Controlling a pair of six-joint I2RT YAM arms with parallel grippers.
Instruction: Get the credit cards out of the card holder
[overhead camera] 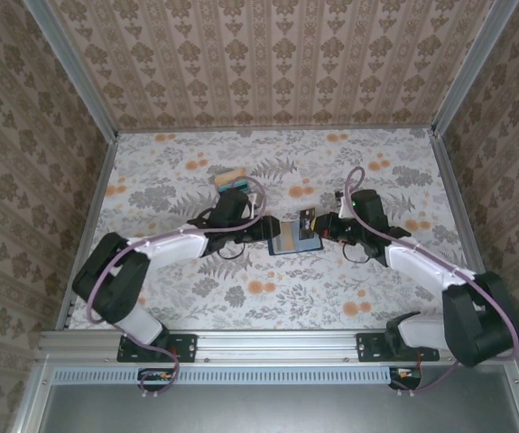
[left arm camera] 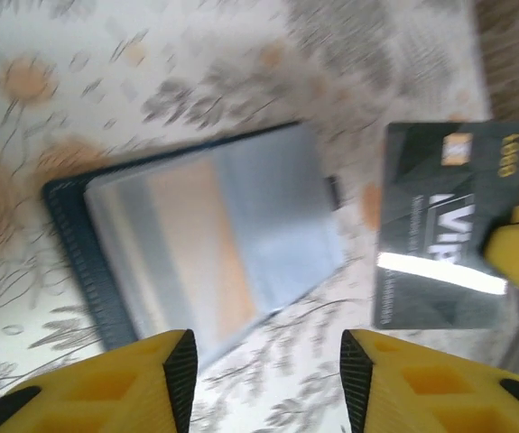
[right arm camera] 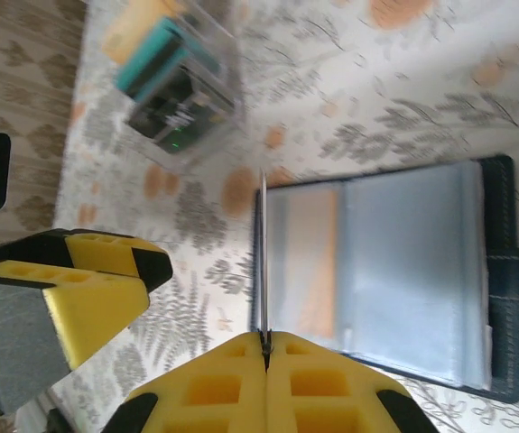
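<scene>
1. The right gripper [right arm camera: 265,347] is clamped on one edge of a dark credit card [left arm camera: 444,225]. It holds the card clear of the open card holder [right arm camera: 412,271], which lies at the middle of the floral table [overhead camera: 331,298].
2. The left gripper [left arm camera: 268,379] hovers at the holder's left side, its yellow fingers apart and empty. They do not touch the cover.
3. A tan card [right arm camera: 318,262] shows through the holder's blue-grey pockets, so the job looks to be only partway done.
4. A clear card rack [right arm camera: 178,99] stands just beyond the holder, to its left, with yellow, teal and dark cards upright in it.
5. The step in hand appears to be putting the held card into the holder. To do it well, the right arm should keep its pinch firm, since thin, slick plastic can pivot or slip between the fingers. It should also line the card up with a pocket before pushing, so the card's lower edge does not catch the holder.
6. The light holder may slide or fold shut. The left fingers would do well to press down on its cover before the card is pushed in.
</scene>
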